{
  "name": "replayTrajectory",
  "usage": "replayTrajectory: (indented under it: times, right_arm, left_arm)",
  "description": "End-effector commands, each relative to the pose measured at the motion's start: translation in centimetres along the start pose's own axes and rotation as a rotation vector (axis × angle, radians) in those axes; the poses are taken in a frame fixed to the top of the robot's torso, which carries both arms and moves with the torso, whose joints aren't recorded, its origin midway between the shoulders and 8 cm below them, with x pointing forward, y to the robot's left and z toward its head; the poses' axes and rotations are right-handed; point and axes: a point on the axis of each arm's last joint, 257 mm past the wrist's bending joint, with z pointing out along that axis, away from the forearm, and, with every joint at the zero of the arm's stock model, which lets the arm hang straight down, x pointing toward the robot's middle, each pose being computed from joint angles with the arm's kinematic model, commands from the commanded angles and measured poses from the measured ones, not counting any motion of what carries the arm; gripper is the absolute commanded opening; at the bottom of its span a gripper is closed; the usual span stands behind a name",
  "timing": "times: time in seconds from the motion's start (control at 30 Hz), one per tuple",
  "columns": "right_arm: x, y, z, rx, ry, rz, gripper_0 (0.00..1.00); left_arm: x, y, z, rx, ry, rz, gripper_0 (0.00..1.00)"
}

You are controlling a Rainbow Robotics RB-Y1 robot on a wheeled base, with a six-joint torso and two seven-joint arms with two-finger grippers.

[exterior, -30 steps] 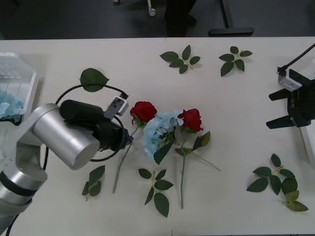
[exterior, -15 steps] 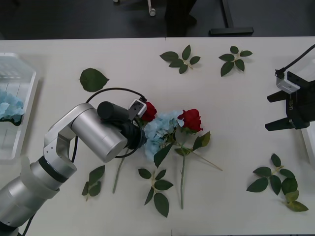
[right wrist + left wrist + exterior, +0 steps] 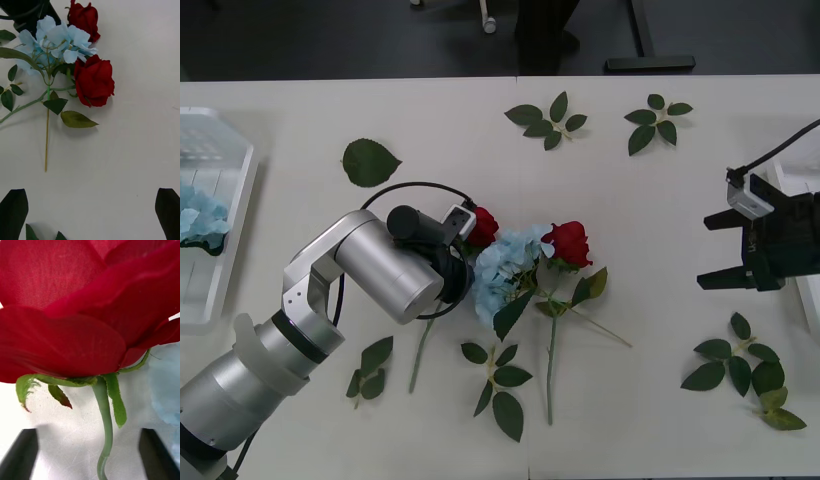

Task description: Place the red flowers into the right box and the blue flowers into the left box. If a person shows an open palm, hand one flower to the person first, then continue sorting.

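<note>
My left gripper (image 3: 90, 461) is open, its black fingers (image 3: 18, 453) on either side of the stem of a red rose (image 3: 75, 307), just below the head. From the front, the left arm (image 3: 380, 265) covers that gripper and part of the rose (image 3: 483, 225). A blue flower (image 3: 505, 265) lies touching it, and a second red rose (image 3: 568, 243) lies just right of that. My right gripper (image 3: 732, 250) hovers open at the right, over the table just left of the right box (image 3: 812, 305). The left box (image 3: 235, 215) holds a blue flower (image 3: 198, 215). The right wrist view shows both roses (image 3: 93, 80) and the blue flower (image 3: 52, 41).
Loose green leaf sprigs lie about the table: two at the back (image 3: 545, 118), one single leaf (image 3: 370, 162), some in front of the flowers (image 3: 498, 385) and a cluster at the front right (image 3: 740, 365). A long stem (image 3: 552, 360) runs forward from the right rose.
My left arm swung right and came down over the left rose, then settled. My right gripper drifted left, away from the table's right edge.
</note>
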Motion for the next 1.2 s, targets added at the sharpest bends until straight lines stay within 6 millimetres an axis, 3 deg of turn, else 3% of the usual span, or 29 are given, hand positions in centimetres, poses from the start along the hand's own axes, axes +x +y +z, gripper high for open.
replayTrajectory:
  times: [0.03,0.3,0.43,0.63,0.7,0.83,0.9,1.03,1.2]
  right_arm:
    - [-1.1,2.1,1.6,-0.022,-0.043,-0.024,0.97]
    - [-1.7,3.1,5.5,0.002,-0.105,0.01,0.92]
    - [-2.7,3.7,7.3,0.012,-0.139,0.012,0.87]
    - [-4.9,5.4,9.1,0.02,-0.149,-0.099,0.83]
    - [-5.4,6.0,9.5,0.022,-0.142,-0.152,0.83]
    - [-6.1,6.5,10.5,0.031,-0.136,-0.209,0.82]
    - [-6.4,6.7,11.5,0.033,-0.125,-0.2,0.82]
    - [-6.9,7.0,13.4,0.042,-0.099,-0.164,0.79]
    - [-7.3,7.3,16.2,0.07,-0.042,-0.075,0.78]
  left_arm:
    - [-3.5,-1.4,-0.9,0.018,-0.065,-0.044,0.0]
    - [-3.5,-1.1,-0.9,0.012,-0.065,-0.051,0.0]
    - [-3.7,0.0,-1.4,-0.006,-0.078,-0.041,0.0]
    - [-4.9,3.8,-4.4,-0.053,-0.141,-0.004,0.0]
    - [-5.6,5.4,-6.6,-0.047,-0.172,-0.003,0.0]
    - [-6.9,6.6,-10.4,-0.007,-0.224,-0.015,0.0]
    - [-7.9,6.9,-13.2,0.03,-0.26,-0.032,0.0]
    - [-9.5,5.9,-17.2,0.118,-0.341,-0.09,0.0]
    - [-12.2,2.9,-22.4,0.25,-0.507,-0.172,0.0]
